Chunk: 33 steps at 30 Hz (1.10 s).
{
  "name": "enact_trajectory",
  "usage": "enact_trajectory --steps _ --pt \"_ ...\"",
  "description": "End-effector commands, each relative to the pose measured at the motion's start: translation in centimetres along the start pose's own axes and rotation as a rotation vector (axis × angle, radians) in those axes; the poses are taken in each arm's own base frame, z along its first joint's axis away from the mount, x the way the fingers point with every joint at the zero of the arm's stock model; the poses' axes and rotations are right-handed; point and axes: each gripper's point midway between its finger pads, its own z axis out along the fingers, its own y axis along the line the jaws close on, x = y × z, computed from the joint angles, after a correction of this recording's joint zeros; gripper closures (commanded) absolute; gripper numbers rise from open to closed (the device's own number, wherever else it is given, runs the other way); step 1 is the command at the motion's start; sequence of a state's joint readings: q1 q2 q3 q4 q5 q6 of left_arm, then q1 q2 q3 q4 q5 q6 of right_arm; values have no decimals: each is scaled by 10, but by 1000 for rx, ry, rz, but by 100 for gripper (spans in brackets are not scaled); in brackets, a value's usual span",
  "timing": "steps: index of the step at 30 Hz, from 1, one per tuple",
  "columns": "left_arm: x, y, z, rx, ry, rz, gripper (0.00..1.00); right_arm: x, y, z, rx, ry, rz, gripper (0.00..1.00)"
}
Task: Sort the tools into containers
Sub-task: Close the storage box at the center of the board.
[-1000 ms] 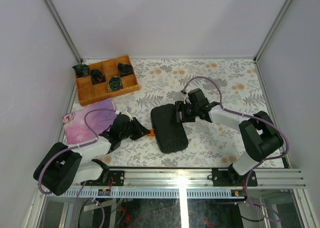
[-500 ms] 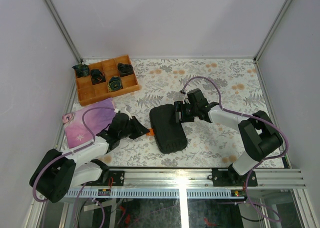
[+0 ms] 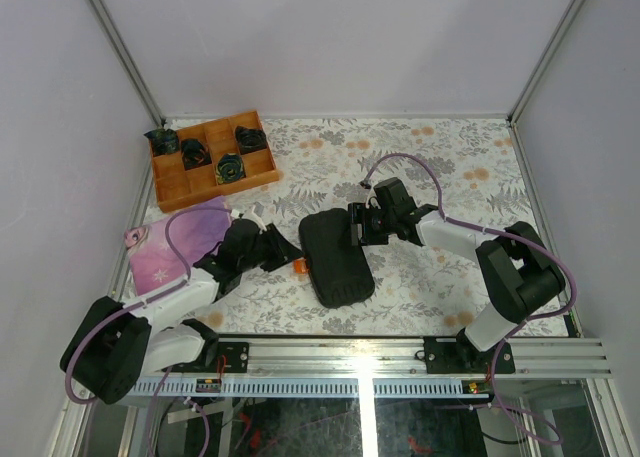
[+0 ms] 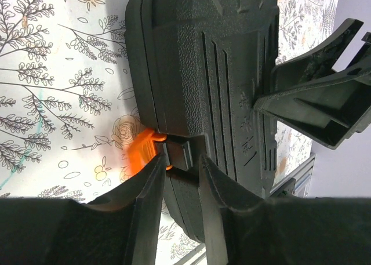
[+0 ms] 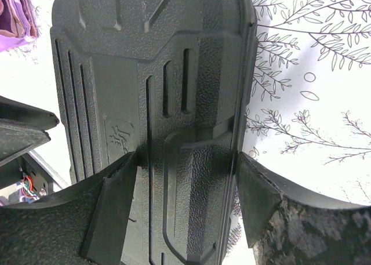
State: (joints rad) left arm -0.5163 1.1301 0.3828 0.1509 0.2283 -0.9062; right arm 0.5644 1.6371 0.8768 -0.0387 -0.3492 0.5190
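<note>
The black plastic tool case (image 3: 335,257) lay closed and flat near the middle of the flowered tabletop (image 3: 450,157), its long side running from far-left to near-right.

The left gripper (image 3: 288,256) was low at the left edge of the case, just at the small orange tab (image 3: 299,267). In the left wrist view the left gripper (image 4: 179,160) had only a narrow gap. A small black piece on the edge of the case (image 4: 220,73) sat in this gap, and the orange tab (image 4: 142,152) stuck out beside it, over the tabletop. Whether the fingers really pinched the piece, I could not tell.

The right gripper (image 3: 358,225) was at the far right end of the case. In the right wrist view its jaws stood wide and the right gripper (image 5: 186,158) held the case (image 5: 145,73) between them. One finger (image 5: 110,207) lay against the textured lid and the other finger (image 5: 261,207) against the side edge next to the tabletop.

The two grippers were at opposite edges of the case.

An orange-brown wooden divided tray (image 3: 215,190) stood at the far left corner, well apart from the case. A purple cloth pouch (image 3: 170,247) lay near the left arm.
</note>
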Motion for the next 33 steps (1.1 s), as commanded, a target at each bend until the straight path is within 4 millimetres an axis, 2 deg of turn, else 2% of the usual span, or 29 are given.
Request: enact_trajectory --steps 1,7,11,19,24,33 --pt "-7 -18 3 60 -13 29 71 57 -52 6 195 178 6 54" --pt "0 -11 12 54 12 21 71 58 -52 5 197 179 7 54" --pt "-1 -4 10 27 -11 5 71 57 -52 4 198 178 4 55" --pt "1 26 5 -107 -37 -11 71 56 -52 5 198 179 0 55" --pt "7 39 1 -154 -25 -16 60 55 -52 6 195 180 3 55" --pt "26 46 7 -103 25 -68 54 56 -52 6 195 183 1 56"
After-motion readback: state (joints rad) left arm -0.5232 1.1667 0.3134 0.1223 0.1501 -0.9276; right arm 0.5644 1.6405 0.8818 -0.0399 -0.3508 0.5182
